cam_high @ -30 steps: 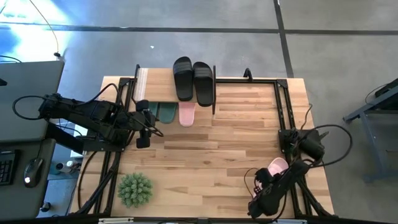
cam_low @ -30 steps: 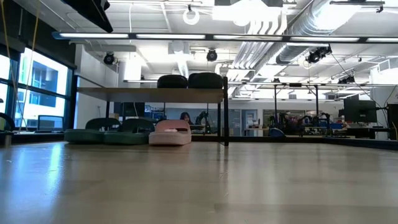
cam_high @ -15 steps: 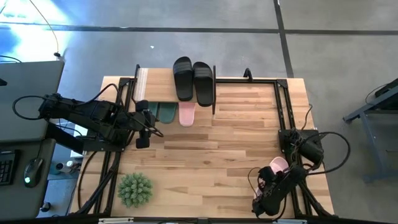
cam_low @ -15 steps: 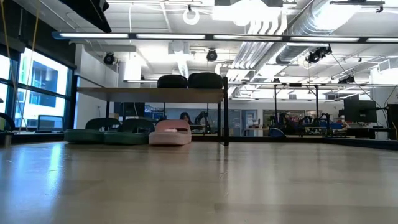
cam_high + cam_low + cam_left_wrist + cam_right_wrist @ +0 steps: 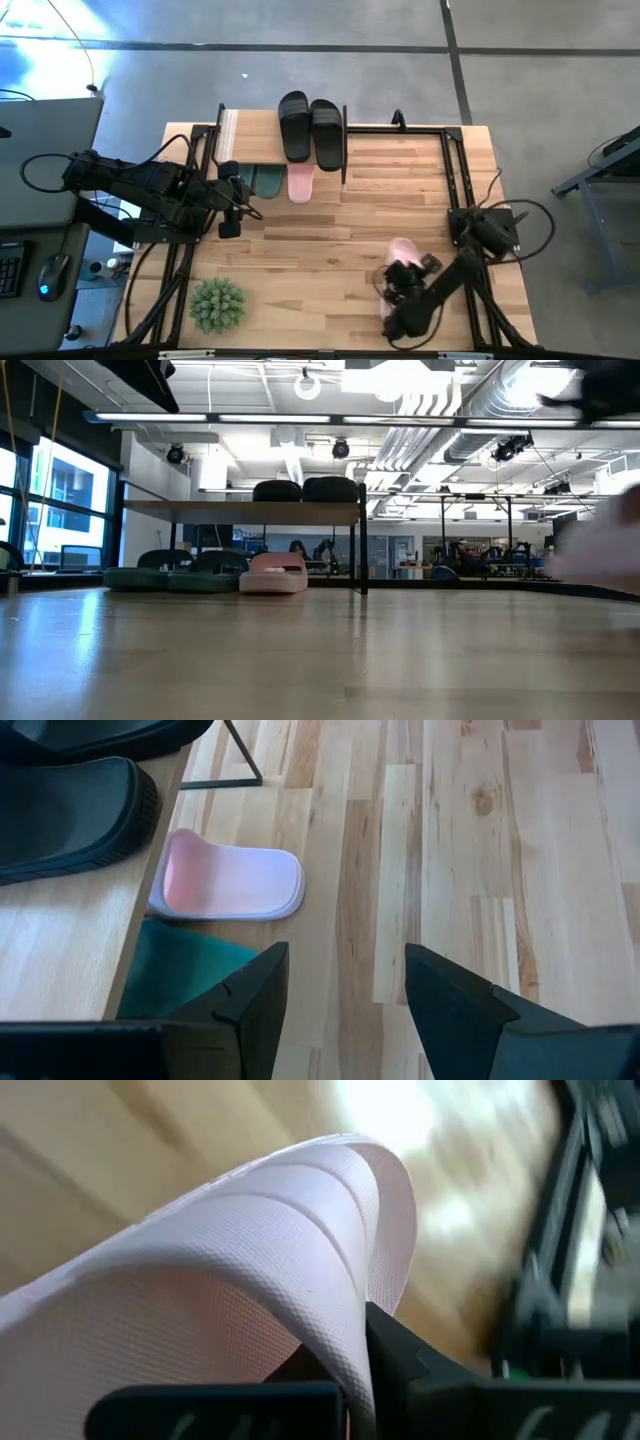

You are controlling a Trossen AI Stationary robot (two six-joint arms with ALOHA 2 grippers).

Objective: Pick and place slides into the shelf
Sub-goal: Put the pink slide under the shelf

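Meanwhile right end effector grips 1 pink slide above the table; left end effector gapes.

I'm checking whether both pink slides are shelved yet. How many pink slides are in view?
2. One pink slide lies under the shelf on its lower tier, beside the green slides. The other pink slide is gripped by the right gripper over the table's near right.
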